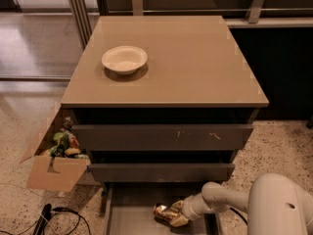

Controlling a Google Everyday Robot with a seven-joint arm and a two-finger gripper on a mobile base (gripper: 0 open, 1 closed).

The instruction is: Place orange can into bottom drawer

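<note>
The orange can (163, 211) lies on its side low over the grey floor of the open bottom drawer (131, 214), at the bottom of the camera view. My gripper (175, 217) reaches in from the right and is shut on the can's right end. My white arm (274, 204) fills the lower right corner. The two drawers above, with scuffed flat fronts (161, 137), are closed. The drawer's front part runs out of view.
A white bowl (124, 59) sits on the cabinet top (195, 58) at the left. An open cardboard box (55, 166) with colourful packets stands on the floor left of the cabinet. Black cables (49, 218) lie on the floor at the lower left.
</note>
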